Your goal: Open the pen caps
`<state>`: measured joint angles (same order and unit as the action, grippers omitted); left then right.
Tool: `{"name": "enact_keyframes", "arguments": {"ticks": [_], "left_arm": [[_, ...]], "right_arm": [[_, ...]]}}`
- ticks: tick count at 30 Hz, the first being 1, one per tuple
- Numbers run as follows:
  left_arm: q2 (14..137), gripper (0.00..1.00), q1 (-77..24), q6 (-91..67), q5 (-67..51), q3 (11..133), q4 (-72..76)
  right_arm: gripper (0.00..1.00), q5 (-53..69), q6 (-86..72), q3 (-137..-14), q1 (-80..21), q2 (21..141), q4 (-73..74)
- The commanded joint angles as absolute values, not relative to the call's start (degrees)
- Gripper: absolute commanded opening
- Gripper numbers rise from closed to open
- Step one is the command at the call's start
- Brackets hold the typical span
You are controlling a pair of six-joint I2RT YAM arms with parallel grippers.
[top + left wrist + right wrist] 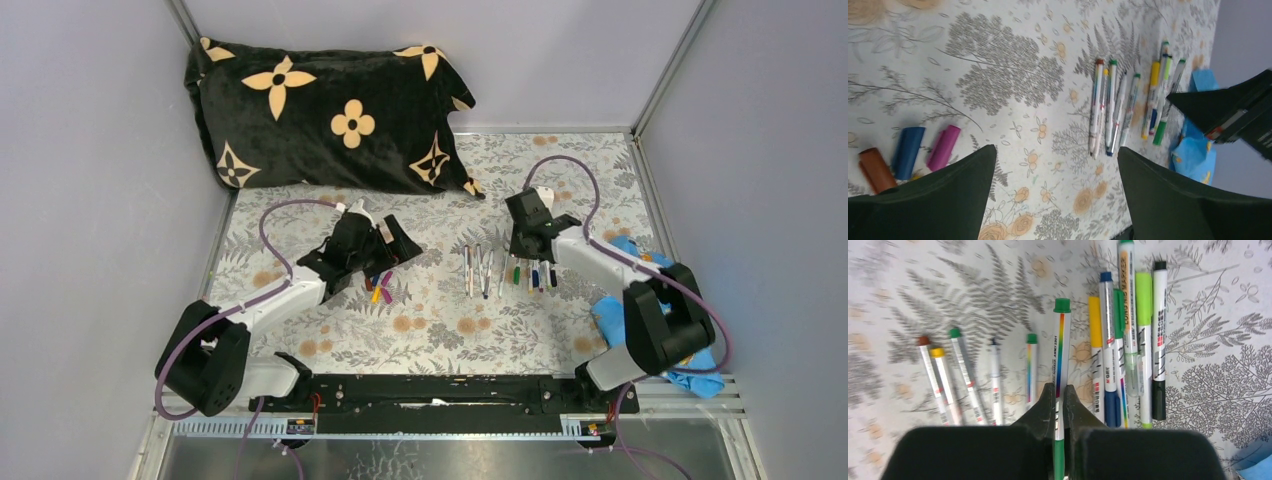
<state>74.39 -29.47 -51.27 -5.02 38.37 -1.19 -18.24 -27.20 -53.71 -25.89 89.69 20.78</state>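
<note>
My right gripper (1059, 390) is shut on a pen (1061, 350) with a rainbow-striped white barrel and green ends, held over the row of pens (510, 272). Its green cap (1059, 460) sits between my fingers near the palm. Left of it lie several slim capless pens (963, 380). Right of it lie capped ones in yellow, blue, green, lime and black (1128, 345). My left gripper (1055, 150) is open and empty above the cloth, left of the pens (1108, 110). Loose caps in orange-brown (875, 170), blue (908, 152) and magenta (943, 147) lie beside its left finger, and also show in the top view (380, 288).
A black pillow (320, 110) with cream flowers lies at the back left. A blue cloth (640, 300) lies at the right edge by the right arm. The floral tablecloth (440, 330) covers the table. Grey walls enclose the cell.
</note>
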Motion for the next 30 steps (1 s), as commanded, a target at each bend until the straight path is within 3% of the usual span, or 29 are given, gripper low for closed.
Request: {"name": "enact_keyframes", "arguments": {"ticks": [1, 16, 30], "left_arm": [[73.2, 0.99, -29.6, -49.6, -16.2, 35.5, 10.6], [76.3, 0.98, -40.3, -49.0, -24.1, 37.0, 21.2], [82.7, 0.85, -46.0, -50.0, -18.4, 38.9, 24.2]], "right_arm": [[0.00, -14.9, -26.5, -54.6, -27.1, 81.7, 21.3], [0.00, -10.3, -33.7, -59.9, -39.3, 79.8, 18.8], [0.00, -7.9, -37.6, -62.3, -43.8, 80.2, 17.6]]}}
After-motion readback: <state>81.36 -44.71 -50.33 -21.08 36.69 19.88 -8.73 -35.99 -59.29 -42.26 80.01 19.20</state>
